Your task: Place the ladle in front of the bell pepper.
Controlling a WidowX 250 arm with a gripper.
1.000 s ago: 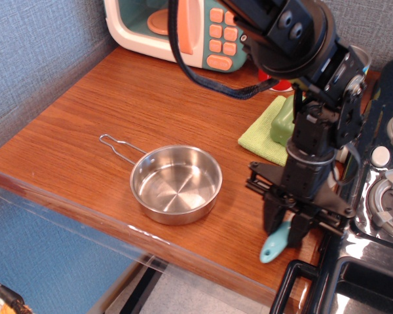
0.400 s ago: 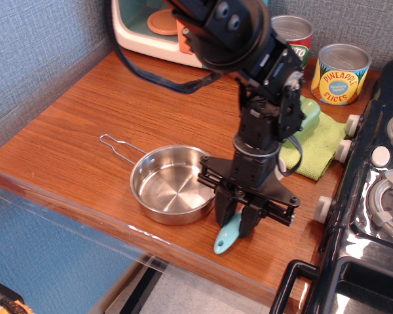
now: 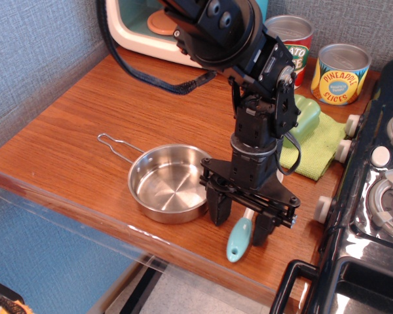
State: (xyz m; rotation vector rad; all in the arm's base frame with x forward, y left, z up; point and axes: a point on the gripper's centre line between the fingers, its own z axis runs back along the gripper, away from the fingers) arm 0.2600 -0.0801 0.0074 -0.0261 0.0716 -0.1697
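The ladle shows its light blue handle end and a bit of white stem near the table's front edge, right of the pan; its bowl is hidden behind the gripper. My gripper points down over it, fingers spread apart on either side of the stem and not pinching it. The ladle seems to rest on the table. The green bell pepper sits on a lime-green cloth behind the gripper, partly hidden by the arm.
A steel pan with a wire handle stands just left of the gripper. A toy microwave and two cans stand at the back. A black toy stove borders the right side. The table edge is close in front.
The arm carried the ladle left from the front right corner to beside the pan. The fingers, shut on the stem before, now stand apart.
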